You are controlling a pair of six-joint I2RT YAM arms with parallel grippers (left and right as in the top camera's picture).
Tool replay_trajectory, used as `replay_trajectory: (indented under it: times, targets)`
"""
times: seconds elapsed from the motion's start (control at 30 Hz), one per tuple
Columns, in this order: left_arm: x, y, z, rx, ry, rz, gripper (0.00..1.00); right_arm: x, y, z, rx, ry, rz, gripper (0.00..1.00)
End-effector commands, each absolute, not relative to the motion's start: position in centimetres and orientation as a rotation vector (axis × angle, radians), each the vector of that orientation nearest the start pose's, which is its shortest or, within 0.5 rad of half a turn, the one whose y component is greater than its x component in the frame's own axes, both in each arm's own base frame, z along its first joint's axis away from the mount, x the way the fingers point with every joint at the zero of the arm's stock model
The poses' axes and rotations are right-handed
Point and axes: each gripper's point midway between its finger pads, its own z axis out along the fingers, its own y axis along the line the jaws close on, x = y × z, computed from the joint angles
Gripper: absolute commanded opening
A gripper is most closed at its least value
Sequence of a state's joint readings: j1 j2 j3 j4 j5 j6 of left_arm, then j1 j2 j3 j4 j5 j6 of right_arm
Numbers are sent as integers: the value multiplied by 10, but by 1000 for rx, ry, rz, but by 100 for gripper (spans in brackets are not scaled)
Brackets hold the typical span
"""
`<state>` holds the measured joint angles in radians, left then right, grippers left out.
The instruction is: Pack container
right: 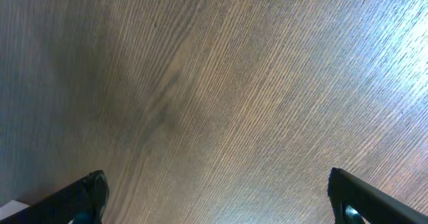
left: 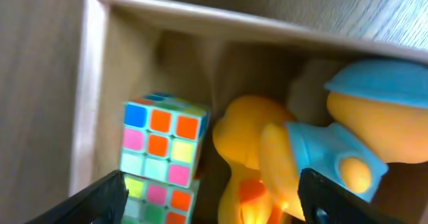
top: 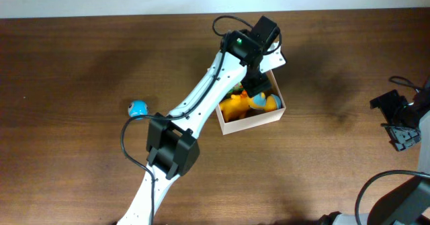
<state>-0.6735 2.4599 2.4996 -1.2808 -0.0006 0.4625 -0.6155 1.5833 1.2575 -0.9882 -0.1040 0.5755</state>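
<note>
— Brown wood, dark grain: the table (top: 67,64). Far left on it lies one small blue round thing (top: 137,108), alone, well apart from the box. Too small to name.

— Your left arm (top: 201,94)?

— White links, black joints, slanting up from the bottom edge toward the right. It ends over the container (top: 250,123), which sits a little right of table centre, turned at an angle, with cream walls.

— What has the left hold of?

— Nothing. On the wrist view my left gripper (left: 215,198) is spread wide, one dark finger (left: 100,197) at each lower corner of the picture, nothing between them but the box contents below.

— Contents, left to right?

— A multicoloured cube (left: 160,147) close to the left wall, near the corner. Just beside it an orange soft toy (left: 247,137), and right of that a pale blue cap (left: 381,80). Whether cube and toy touch, I cannot tell.

— And the far right?

— My right gripper (right: 224,197) is at the table's right edge, well apart from the container. It is released too, tips far apart, with only bare wood grain under it.
</note>
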Motion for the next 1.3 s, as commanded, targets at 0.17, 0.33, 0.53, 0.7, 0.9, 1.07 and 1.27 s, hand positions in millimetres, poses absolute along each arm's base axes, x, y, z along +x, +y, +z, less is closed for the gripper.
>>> replay_trajectory:
  times: [0.17, 0.33, 0.53, 0.7, 0.9, 1.07, 1.27]
  targets:
    - [418, -341, 85, 1559, 2447, -83, 82, 285, -179, 118, 1597, 2400, 143, 99]
    - [412, -348, 70, 1584, 2468, -159, 81, 285, -179, 118, 1597, 2400, 143, 99]
    - [403, -350, 41, 1630, 2514, -160, 81, 285, -179, 118, 1597, 2400, 143, 99]
    - [402, -353, 36, 1638, 2514, -158, 81, 285, -179, 118, 1597, 2400, 143, 99]
    - [404, -353, 36, 1634, 2509, -148, 81, 285, -179, 118, 1597, 2400, 143, 99]
    - [407, -355, 52, 1618, 2481, -153, 81, 285, -179, 118, 1597, 2400, 143, 99]
    - [416, -362, 94, 1569, 2396, -164, 82, 285, -179, 118, 1597, 2400, 143, 99]
